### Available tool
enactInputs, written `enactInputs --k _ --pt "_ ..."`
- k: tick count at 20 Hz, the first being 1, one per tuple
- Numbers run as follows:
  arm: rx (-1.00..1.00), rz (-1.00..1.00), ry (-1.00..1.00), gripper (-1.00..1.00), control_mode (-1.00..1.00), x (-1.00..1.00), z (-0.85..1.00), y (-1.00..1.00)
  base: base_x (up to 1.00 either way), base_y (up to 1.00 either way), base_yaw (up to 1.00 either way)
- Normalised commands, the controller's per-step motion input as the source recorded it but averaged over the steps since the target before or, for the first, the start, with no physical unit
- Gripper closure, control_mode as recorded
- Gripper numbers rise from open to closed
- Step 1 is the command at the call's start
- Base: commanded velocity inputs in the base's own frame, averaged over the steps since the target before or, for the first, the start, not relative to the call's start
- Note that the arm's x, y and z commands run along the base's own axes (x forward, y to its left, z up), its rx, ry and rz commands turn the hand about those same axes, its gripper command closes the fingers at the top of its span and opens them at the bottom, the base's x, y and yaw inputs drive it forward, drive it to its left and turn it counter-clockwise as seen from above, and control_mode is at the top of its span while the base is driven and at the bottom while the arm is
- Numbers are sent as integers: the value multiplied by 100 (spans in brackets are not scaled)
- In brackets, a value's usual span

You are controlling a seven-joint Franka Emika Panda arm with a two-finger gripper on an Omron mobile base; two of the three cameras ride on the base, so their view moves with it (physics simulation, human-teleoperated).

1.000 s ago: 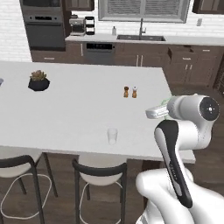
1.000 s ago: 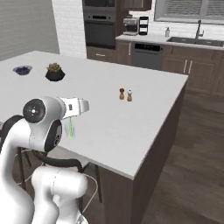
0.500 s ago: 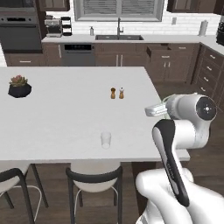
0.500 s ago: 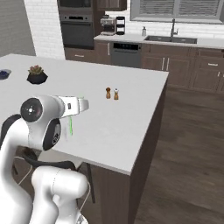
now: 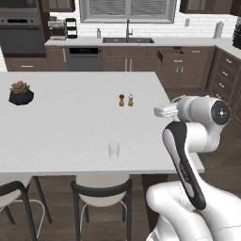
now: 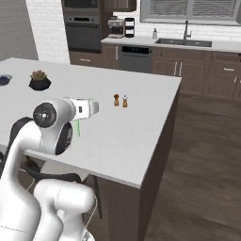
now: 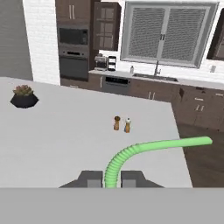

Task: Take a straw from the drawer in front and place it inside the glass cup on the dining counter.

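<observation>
The robot's gripper (image 7: pixel 111 178) is holding a green bendy straw (image 7: pixel 144 150): in the hand view the jaws are sitting narrow on either side of the straw's ribbed lower end, and the straw is curving up from between them and running off to the right. In the right base view the straw (image 6: pixel 77 128) is showing as a thin green line hanging below the white hand, over the near part of the dining counter (image 6: pixel 141 122).

The glass cup (image 5: pixel 114 150) is standing upright on the white tabletop (image 5: pixel 70 117) close to its near edge, empty, just above a dark stool (image 5: pixel 101 193). The hand is hovering beside the tabletop's right edge, apart from the cup.

A brown shaker (image 5: pixel 121 100) and a brown shaker with a white top (image 5: pixel 130 100) are standing side by side further back on the tabletop. A small potted plant (image 5: pixel 20 92) is sitting towards the tabletop's left side. Against the far wall, a sink with a tap (image 5: pixel 127 31) is sitting under the window.
</observation>
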Motion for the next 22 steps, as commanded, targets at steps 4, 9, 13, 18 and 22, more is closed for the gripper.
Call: enactInputs --k 4,9,13,18,22 --pt "31 47 -14 100 -100 1 0 -48 0 0 0" --pt "23 61 -16 100 -100 16 0 -20 0 0 0" --pt "12 61 -14 100 -100 39 0 -2 0 0 0" --pt "3 56 -10 100 -100 63 0 1 0 0 0" --pt "1 51 -14 100 -100 33 0 1 0 0 0"
